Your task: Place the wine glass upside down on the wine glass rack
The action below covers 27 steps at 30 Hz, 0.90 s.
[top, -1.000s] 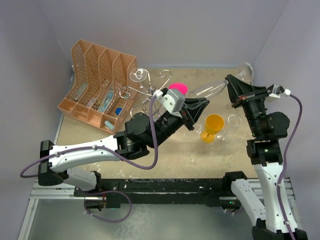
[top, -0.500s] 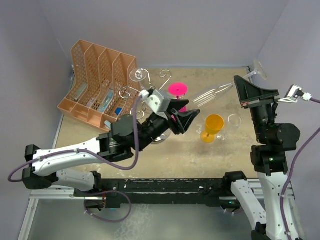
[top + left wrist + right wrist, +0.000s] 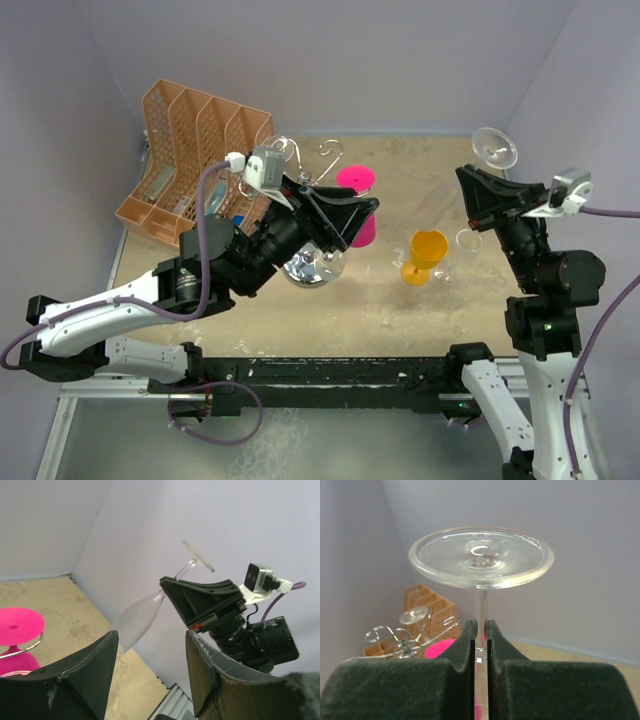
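Where right pincer (image 3: 480, 628) clamps, wine glass (image 3: 481, 555) (inverted) hangs.

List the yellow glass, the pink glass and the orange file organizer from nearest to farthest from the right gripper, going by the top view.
From the right gripper:
1. Yellow glass, just to its left and nearer the arm bases.
2. Pink glass, in the middle, farther left.
3. Orange file organizer, far-left corner.
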{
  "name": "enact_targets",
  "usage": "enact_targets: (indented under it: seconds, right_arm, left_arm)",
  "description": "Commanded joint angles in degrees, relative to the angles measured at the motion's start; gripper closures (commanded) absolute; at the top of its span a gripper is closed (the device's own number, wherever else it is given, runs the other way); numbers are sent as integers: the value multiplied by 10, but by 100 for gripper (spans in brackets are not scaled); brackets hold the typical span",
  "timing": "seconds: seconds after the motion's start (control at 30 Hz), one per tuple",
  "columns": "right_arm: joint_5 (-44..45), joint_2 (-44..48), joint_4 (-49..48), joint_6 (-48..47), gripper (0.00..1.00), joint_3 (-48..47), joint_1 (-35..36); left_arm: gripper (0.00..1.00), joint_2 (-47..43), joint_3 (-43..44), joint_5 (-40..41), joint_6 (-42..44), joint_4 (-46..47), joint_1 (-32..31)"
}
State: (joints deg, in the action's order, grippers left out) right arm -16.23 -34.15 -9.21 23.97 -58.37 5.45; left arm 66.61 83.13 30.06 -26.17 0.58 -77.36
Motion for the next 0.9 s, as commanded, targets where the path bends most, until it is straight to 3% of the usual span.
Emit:
enact_targets:
  seconds: [0.0,0.3,0.47,0.67,0.87]
  right_arm:
    - [-53,-1,-15,-160,100,-6,3]
    - [-168,-26,-46,-289,100,6,3]
    - [-232,3,-102,-312,100,47,3]
    - [-286,12,-93,-318,100,49,3]
    - [-302,22,-78,-320,100,48,3]
  left_arm:
    - [46,10,43,-10,-91,-10,0]
    - [44,40,70,-41,-178,-2,1]
    - [43,67,77,-38,-202,7,8]
    - [43,100,67,-137,-294,52,87]
    - [43,107,54,-185,-307,106,92]
